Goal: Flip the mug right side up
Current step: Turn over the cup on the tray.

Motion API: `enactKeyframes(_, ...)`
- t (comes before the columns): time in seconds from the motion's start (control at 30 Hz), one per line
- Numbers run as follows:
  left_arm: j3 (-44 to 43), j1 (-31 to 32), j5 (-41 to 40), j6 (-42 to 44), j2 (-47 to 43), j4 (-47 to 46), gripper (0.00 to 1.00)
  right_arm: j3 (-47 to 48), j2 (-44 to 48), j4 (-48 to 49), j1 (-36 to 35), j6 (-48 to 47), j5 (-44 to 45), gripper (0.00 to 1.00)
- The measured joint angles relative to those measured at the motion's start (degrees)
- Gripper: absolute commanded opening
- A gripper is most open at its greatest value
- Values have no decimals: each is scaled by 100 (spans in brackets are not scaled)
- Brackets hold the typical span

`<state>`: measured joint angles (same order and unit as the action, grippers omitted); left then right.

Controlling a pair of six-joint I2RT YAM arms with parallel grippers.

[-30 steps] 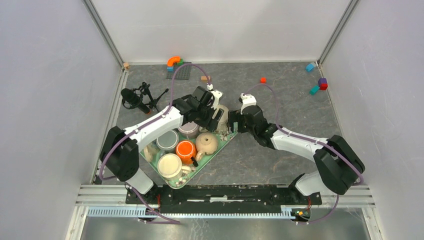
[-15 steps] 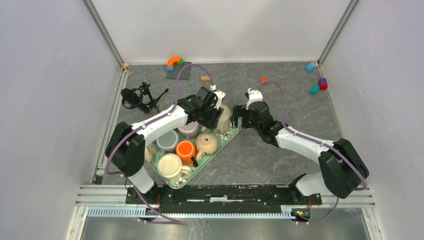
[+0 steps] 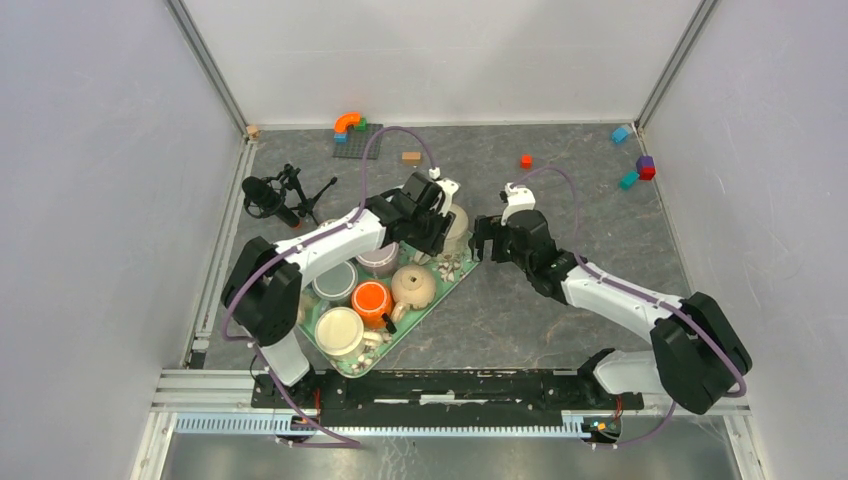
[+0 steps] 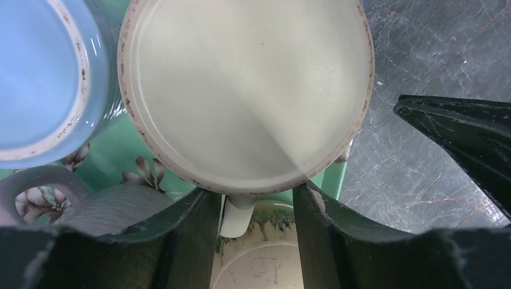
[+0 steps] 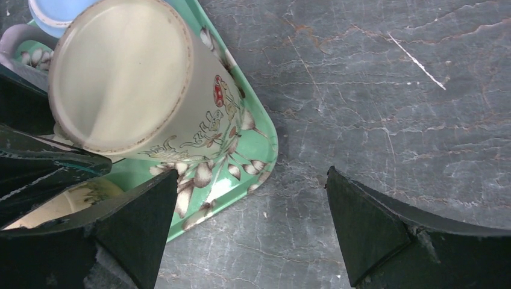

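1. Top external view: the two arms meet at the far right corner of the tray (image 3: 428, 312), which lies on the grey table (image 3: 600, 200).
2. The mug (image 3: 459, 228) stands upside down in that corner, base up, between the left gripper (image 3: 440, 218) and the right gripper (image 3: 482, 240).
3. Left wrist view: the mug's (image 4: 247, 90) flat cream base fills the middle of the frame, and its handle points down between the left gripper's (image 4: 256, 195) fingers.
4. The left jaws are parted and straddle the handle. One finger lies against it, and a gap shows on the other side, so it is not clamped.
5. A blue mug (image 4: 42, 78), also base up, stands just beside the cream one, and a grey mug (image 4: 114, 208) sits below it on the tray (image 4: 129, 156).
6. Right wrist view: the right gripper (image 5: 252, 174) is spread wide and holds nothing. It hangs over the tray's (image 5: 259, 162) corner and the bare table (image 5: 391, 90).
7. The mug (image 5: 138, 90) lies just beyond its left finger, apart from it, with a red and floral print on its side.
8. On the near part of the tray are a teapot (image 3: 412, 287), an orange cup (image 3: 371, 298) and a cream cup (image 3: 340, 331).
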<state>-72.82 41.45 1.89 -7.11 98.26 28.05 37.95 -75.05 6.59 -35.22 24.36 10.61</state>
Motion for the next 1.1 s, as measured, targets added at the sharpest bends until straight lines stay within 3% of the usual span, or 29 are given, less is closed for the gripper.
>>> enactKeyframes(0.6, -361, 267, -634, 9, 236, 483, 54, -693, 575, 20, 85, 9, 61, 98)
enactKeyframes(1.1, -581, 278, -782, 50, 527, 837, 47, -868, 673, 28, 107, 7, 55, 98)
